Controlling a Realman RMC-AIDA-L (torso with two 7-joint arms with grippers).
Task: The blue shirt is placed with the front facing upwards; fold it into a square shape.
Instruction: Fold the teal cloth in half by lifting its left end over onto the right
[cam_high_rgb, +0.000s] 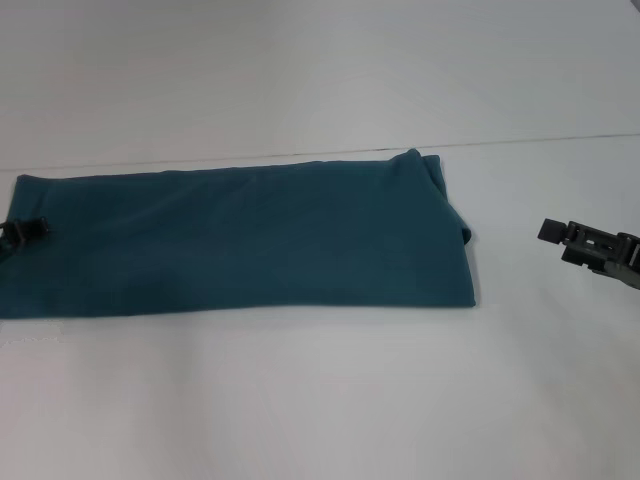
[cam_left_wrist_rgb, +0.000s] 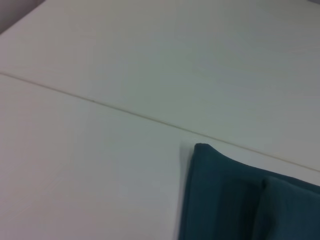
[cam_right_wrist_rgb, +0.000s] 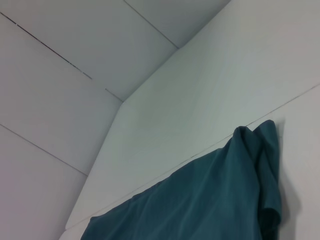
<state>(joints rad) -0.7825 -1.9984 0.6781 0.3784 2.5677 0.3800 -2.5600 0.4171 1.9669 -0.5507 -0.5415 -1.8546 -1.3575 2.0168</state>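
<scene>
Dark teal-blue cotton shirt (cam_high_rgb: 240, 240), folded into a long band, lies flat on the white table (cam_high_rgb: 320, 400), centre toward 9 o'clock. Left gripper (cam_high_rgb: 22, 232) at the band's 9 o'clock end. Right gripper (cam_high_rgb: 585, 243) at 3 o'clock, apart from the cloth.

a white table (cam_high_rgb: 320, 400) spreads flat under and around my fingers, with the teal cloth lying on it. a thin seam (cam_high_rgb: 540, 139) runs across it, on the far side of both my fingertips. past the table's edge, pale floor tiles (cam_right_wrist_rgb: 45, 75) with dark joints show.
</scene>
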